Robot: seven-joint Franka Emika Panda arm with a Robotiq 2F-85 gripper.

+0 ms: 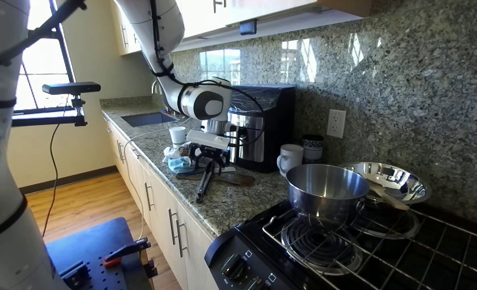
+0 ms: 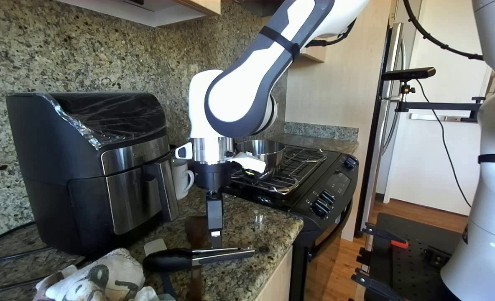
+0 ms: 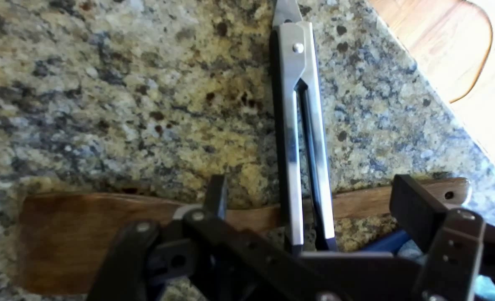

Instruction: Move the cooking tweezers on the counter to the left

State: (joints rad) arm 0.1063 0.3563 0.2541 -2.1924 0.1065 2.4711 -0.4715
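Observation:
The slender cooking tweezers, two thin metal arms joined near a rivet, lie across a wooden spatula on the granite counter. In an exterior view, the black end of the tweezers points toward the towel and their metal end toward the counter's front edge. My gripper is open above the tweezers, one finger to each side of them as seen from above. The gripper's body hides their dark end in the wrist view. In an exterior view the gripper stands directly above the tweezers, pointing down.
The wooden spatula runs beneath the jaws. A crumpled towel and a white cup sit nearby. Behind stand a black air fryer and white mug. A steel pot is on the stove.

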